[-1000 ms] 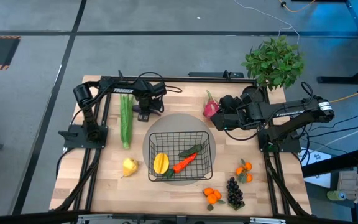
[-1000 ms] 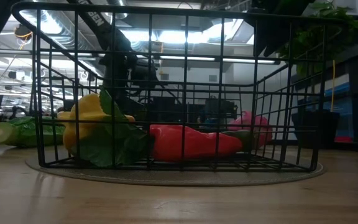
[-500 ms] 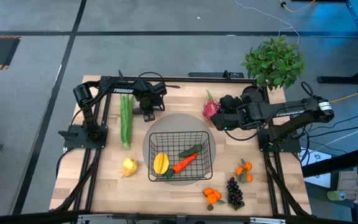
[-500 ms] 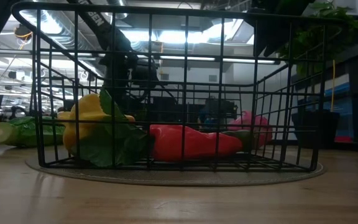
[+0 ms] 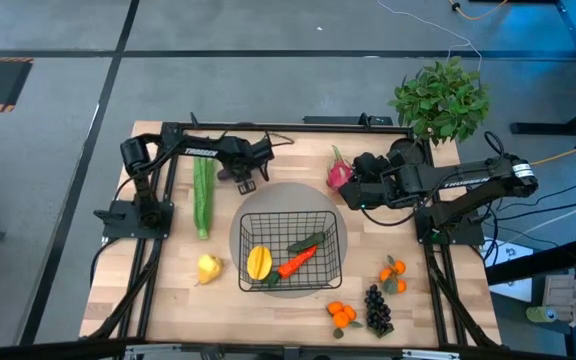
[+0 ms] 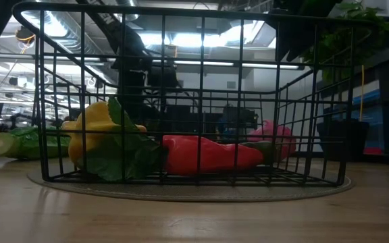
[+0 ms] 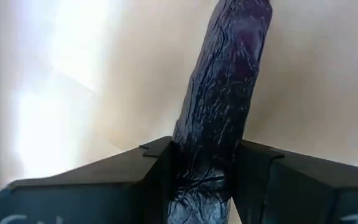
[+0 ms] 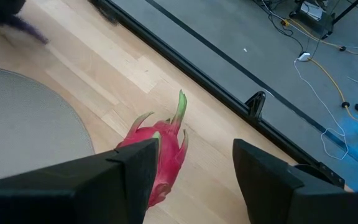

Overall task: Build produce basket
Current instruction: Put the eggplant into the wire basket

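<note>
Left gripper [image 5: 247, 181] at the table's far side, arm stretched across the back edge, fingers [image 7: 129, 180] clamped on a purple eggplant [image 7: 222, 112]; right gripper [image 5: 351, 186] at far right-centre, arm folded, fingers [image 8: 135, 174] spread wide, gripping nothing.

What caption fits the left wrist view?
Left gripper shut on a dark purple eggplant, held above the pale table.

Lab: framed workbench [image 5: 168, 300], floor cables [image 8: 328, 53]

the eggplant [image 7: 219, 106] base is hidden between the left fingers [image 7: 104, 186].
</note>
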Tool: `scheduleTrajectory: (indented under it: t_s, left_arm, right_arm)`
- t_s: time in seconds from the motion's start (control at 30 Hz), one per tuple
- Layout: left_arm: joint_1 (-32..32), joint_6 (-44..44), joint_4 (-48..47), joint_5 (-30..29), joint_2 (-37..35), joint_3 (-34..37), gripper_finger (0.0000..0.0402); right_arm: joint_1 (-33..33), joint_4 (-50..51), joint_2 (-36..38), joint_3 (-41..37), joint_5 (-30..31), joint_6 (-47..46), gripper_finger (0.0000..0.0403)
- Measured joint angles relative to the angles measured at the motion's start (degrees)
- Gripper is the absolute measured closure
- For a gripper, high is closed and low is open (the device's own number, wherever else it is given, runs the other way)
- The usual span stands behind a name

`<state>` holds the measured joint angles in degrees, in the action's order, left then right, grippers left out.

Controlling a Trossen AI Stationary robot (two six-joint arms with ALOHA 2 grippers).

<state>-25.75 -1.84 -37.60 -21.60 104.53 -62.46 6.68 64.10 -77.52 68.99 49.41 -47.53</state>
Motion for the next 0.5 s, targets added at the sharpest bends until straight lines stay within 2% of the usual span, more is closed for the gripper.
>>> scheduleTrajectory:
  t_s: [0.07,0.27,0.5]
  left_arm:
    - [1.00,0.03,-0.40,-3.73,-1.45,-0.02,0.0305]
    - [3.18,0.44,-0.84,-9.61,-7.41,-0.04,0.0305]
    - [8.26,1.17,-0.08,-9.99,-16.73,-0.13,0.0305]
  right_arm:
    - [-0.02,0.02,0.00,0.00,0.00,0.00,0.0199]
    - [-0.02,0.01,-0.02,0.00,-0.01,-0.01,0.0199]
    - [-0.02,0.01,-0.02,0.00,0.00,0.00,0.0199]
